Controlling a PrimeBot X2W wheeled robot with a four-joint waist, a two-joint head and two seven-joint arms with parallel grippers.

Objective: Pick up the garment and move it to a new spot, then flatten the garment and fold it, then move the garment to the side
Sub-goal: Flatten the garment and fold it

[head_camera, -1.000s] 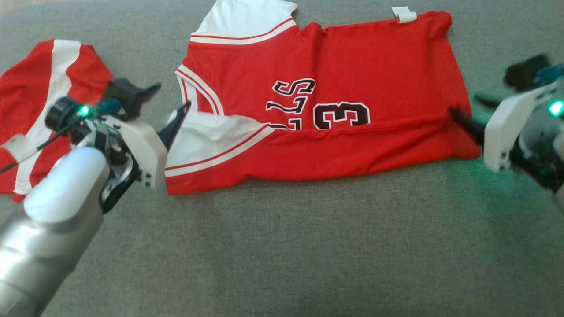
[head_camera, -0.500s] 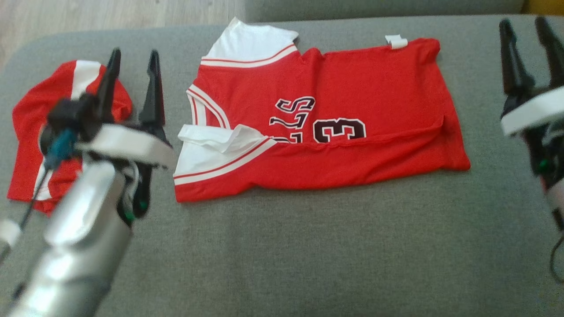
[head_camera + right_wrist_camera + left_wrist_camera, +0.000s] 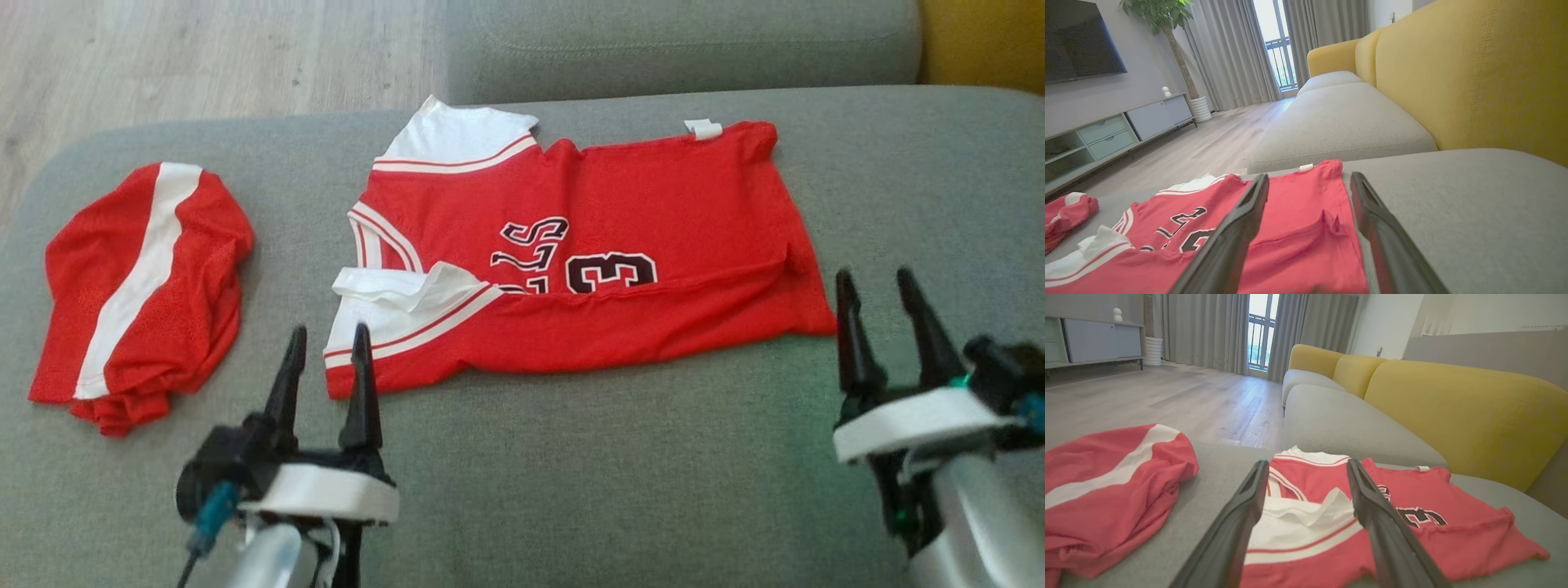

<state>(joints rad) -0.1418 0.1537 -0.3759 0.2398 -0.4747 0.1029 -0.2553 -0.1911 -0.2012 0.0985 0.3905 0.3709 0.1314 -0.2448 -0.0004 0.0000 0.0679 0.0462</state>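
Garment [image 3: 588, 261], a red jersey, lies half-folded mid-cushion on the grey sofa [image 3: 571, 490]. It sits toward 12 o'clock from the left gripper [image 3: 328, 331] and right gripper [image 3: 873, 273], whose fingers are spread and empty. It looks light, limp and probably slippery; pinch both layers at its 3 and 9 o'clock edges. The fold hides part of the lettering [image 3: 571, 261] and the layers beneath.

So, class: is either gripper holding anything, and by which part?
Nothing is held. The left gripper and right gripper are both open and empty; the jersey lies loose on the sofa.
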